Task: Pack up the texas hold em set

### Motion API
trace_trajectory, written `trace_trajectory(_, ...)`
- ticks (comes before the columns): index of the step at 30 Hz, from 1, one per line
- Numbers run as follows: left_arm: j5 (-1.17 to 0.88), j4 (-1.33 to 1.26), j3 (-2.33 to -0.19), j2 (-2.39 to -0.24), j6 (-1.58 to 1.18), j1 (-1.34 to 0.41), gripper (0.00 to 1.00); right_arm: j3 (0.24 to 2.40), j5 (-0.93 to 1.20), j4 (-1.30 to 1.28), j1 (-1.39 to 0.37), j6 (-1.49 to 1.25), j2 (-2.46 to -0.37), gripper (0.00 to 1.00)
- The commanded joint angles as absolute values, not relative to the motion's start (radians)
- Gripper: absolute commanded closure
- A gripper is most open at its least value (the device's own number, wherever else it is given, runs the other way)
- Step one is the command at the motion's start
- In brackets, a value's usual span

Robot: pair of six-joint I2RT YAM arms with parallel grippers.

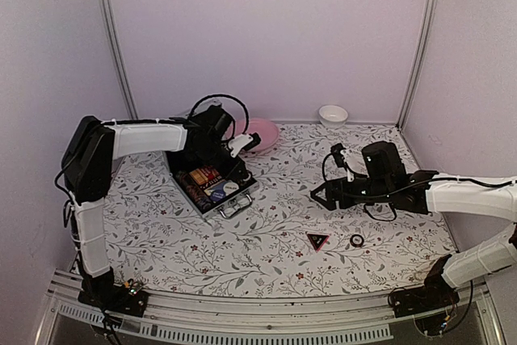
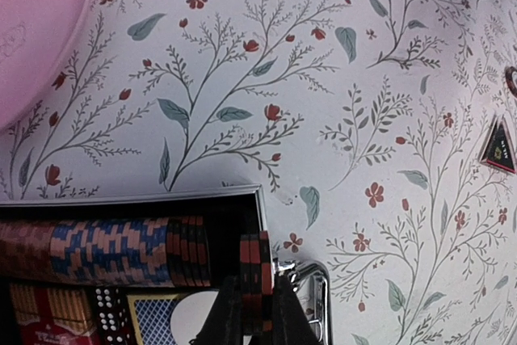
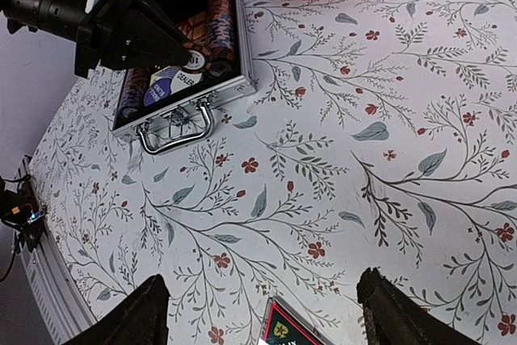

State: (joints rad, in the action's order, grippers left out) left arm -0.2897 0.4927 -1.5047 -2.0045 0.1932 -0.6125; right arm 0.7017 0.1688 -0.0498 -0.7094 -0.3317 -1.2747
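Right wrist view: triangle (image 3: pixel 284 330) lies low between the wide-spread fingers of the right gripper (image 3: pixel 260 288), well apart from the left gripper (image 2: pixel 256 327), which pinches chips (image 2: pixel 256 268) over the case (image 3: pixel 226 96)

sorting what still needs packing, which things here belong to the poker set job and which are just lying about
Belongs to the job: open silver case, chip row inside it, chip stack in the left gripper, black-and-red triangle.
Just lying about: pink plate, white bowl.

Red chip stack (image 2: pixel 255 280) between jaws
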Motion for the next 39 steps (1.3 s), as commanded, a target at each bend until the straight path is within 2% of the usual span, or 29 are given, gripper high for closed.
trace_trajectory(1, -0.287, 0.512, -1.549, -2.037, 0.226, -0.609, 1.0, 0.677, 0.174, -0.009, -0.694, -0.352, -1.256, 0.18)
trace_trajectory(17, -0.166, 0.542, -1.587, -2.082, 0.236, -0.631, 1.0, 0.66, 0.18, 0.001, -0.678, -0.364, -1.25, 0.18)
trace_trajectory(29, -0.198, 0.546, -1.595, -2.105, 0.239, -0.644, 1.0, 0.648, 0.189, 0.004, -0.675, -0.371, -1.25, 0.19)
trace_trajectory(39, -0.051, 0.542, -1.593, -2.112, 0.249, -0.66, 1.0, 0.645, 0.193, 0.009, -0.676, -0.376, -1.247, 0.19)
